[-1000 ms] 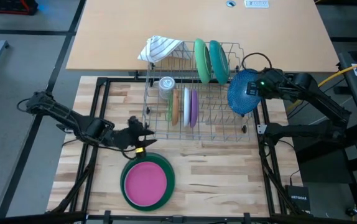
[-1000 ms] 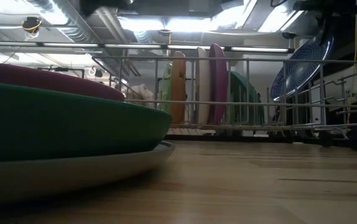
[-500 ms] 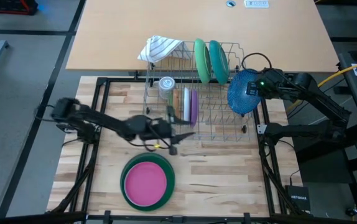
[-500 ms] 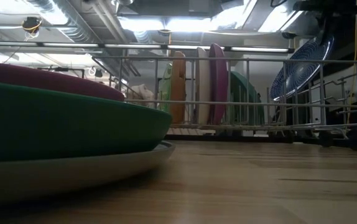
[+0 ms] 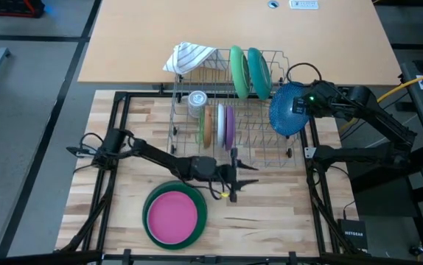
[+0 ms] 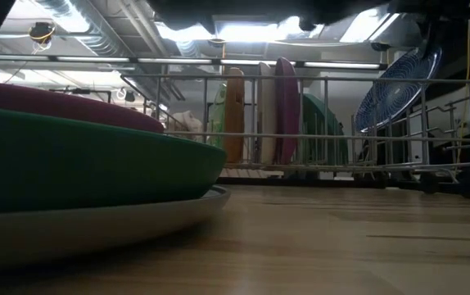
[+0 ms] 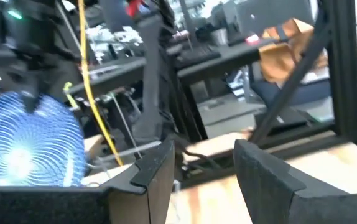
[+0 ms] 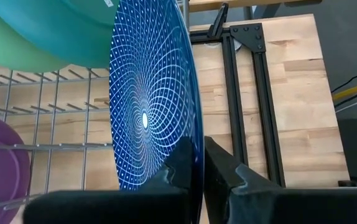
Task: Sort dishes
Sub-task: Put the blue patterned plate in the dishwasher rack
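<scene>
Left gripper (image 5: 245,175) is hanging with its fingers apart and holding nothing, just in front of the wire dish rack (image 5: 270,158) and beyond the stack on the table, where a pink plate (image 5: 172,218) is lying in a dark green bowl (image 5: 201,206). In the rack, small plates in green, tan, white and purple (image 5: 230,125) are standing on edge in the near rows, and a green plate (image 5: 236,71) and a teal plate (image 5: 257,71) are standing at the far end. Right gripper (image 5: 298,104) is pinching the rim of the blue patterned plate (image 5: 284,112), holding it upright at the right side of the rack; the right wrist view is showing the fingers (image 8: 180,163) closed on its edge.

I am judging that the blue plate is being held still above the rack, and the next move is asking for keeping it there. The left arm is seeming to be free for the stack.

Compared with one second earlier, the left arm is now stretched much further to the right, from just behind the stack to the rack front. The right arm and the blue plate are not changing place
</scene>
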Available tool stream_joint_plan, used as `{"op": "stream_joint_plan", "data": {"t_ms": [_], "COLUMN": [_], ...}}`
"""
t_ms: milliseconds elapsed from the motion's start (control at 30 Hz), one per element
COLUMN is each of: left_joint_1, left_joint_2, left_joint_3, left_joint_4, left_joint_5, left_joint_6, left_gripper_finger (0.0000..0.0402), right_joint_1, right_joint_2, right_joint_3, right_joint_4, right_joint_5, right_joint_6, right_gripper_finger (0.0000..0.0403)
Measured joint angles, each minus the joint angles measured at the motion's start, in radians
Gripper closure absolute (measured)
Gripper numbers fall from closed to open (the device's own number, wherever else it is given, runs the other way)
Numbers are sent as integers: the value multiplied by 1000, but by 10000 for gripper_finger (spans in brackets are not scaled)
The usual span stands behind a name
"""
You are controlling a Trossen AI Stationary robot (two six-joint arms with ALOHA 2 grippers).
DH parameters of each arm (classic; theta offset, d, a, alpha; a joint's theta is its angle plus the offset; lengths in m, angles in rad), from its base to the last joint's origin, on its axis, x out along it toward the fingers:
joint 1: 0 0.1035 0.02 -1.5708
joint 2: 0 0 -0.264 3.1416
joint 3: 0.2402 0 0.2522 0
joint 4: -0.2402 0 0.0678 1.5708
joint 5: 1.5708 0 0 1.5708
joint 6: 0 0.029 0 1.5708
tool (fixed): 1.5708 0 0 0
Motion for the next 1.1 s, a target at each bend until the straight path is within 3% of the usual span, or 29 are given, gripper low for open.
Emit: {"op": "stream_joint_plan", "data": {"t_ms": [267,633,1100], "left_joint_1": [5,61,110], "left_joint_2": [60,62,61], "left_joint_3": [21,21,21], "left_joint_4": [-15,-144,-189], "left_joint_5": [-9,-10,-6], "left_joint_6": [-32,-47,-41], "left_gripper_finger": [245,245,245], "right_joint_1": [0,0,-1], "right_joint_2": [0,0,2], "right_joint_3": [0,30,29], "right_joint_4": [-1,-16,-10], "right_joint_5": [-36,-106,-183], "right_joint_6": [-48,-31,12], "right_gripper_finger": [386,386,386]}}
